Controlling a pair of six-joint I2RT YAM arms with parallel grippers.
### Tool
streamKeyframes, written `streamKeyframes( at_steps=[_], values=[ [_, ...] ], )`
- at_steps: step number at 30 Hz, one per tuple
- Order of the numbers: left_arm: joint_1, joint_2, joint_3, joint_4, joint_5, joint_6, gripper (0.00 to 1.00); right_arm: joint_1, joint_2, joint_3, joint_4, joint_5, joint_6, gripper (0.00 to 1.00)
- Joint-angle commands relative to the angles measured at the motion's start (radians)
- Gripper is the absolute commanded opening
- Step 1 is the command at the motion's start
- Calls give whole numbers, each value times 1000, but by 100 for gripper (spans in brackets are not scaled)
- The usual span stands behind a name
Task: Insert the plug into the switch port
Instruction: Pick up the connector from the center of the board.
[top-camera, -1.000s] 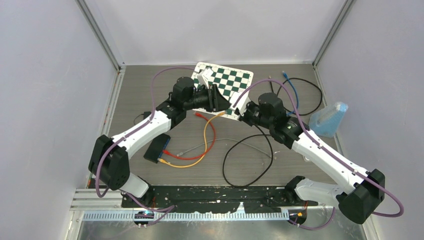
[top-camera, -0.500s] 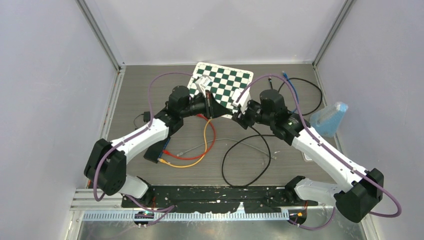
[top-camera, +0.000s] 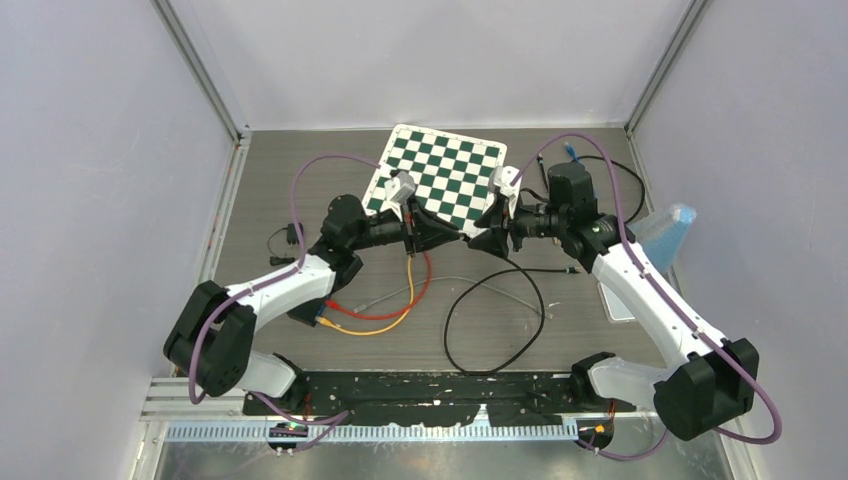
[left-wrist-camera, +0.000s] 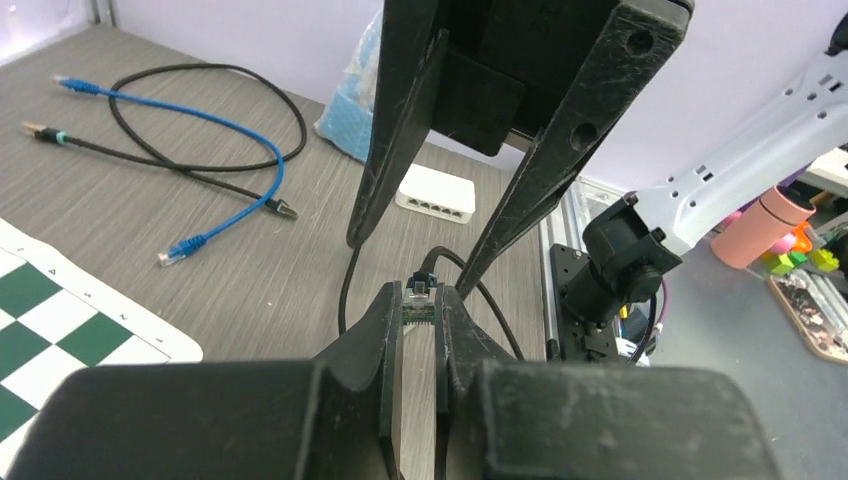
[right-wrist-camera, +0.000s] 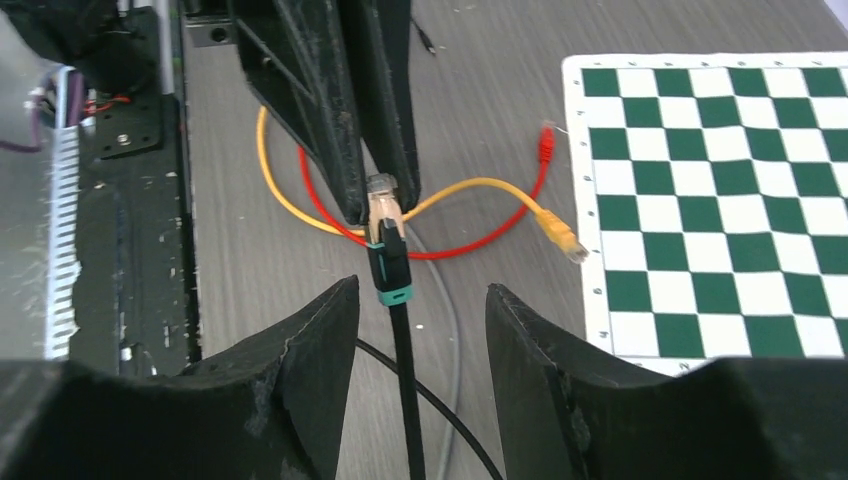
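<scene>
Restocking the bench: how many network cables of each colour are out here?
black cables: 2
blue cable: 1
red cable: 1
orange cable: 1
grey cable: 1
total: 6

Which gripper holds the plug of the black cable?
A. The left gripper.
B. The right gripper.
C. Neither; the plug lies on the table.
A: the left gripper is shut on the plug, and the right gripper stands open on either side of the black cable.
</scene>
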Motion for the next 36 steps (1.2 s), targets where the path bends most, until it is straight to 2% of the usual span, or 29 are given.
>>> streamKeyframes(
  at_steps=[1, 3, 7, 10, 13, 15, 16, 19, 21, 23, 33, 35, 36],
  values=[
    [-3, -36, -16, 145, 62, 71, 0, -10, 7, -7, 38, -159, -26, 56],
    [-3, -34, -22, 151, 67, 76, 0, -11, 24, -5, 36, -184, -34, 56],
    [-3, -27, -28, 162, 78, 77, 0, -13, 62, 14, 2, -207, -48, 48],
    [-3, -26, -34, 167, 78, 82, 0, -12, 73, 21, -1, -206, -53, 36],
    [-3, -26, -36, 169, 78, 85, 0, -13, 64, 14, 3, -202, -65, 16],
    [-3, -27, -38, 169, 78, 90, 0, -12, 49, 2, 21, -191, -65, 10],
    [-3, -28, -41, 169, 76, 95, 0, -12, 34, -5, 32, -184, -61, 11],
    [-2, -33, -46, 172, 75, 98, 0, -12, 7, -34, 92, -156, -25, 31],
    [-3, -33, -45, 166, 76, 100, 0, -12, -4, -37, 99, -154, -22, 36],
    [-3, -34, -45, 165, 78, 100, 0, -12, -6, -30, 93, -164, -20, 38],
    [-3, -23, -50, 197, 87, 63, 0, -13, 46, -9, 37, -230, -34, 39],
    [-3, -21, -51, 197, 89, 63, 0, -13, 49, -5, 29, -234, -40, 28],
    [-3, -22, -52, 198, 89, 63, 0, -13, 48, -4, 30, -232, -41, 17]
  ],
)
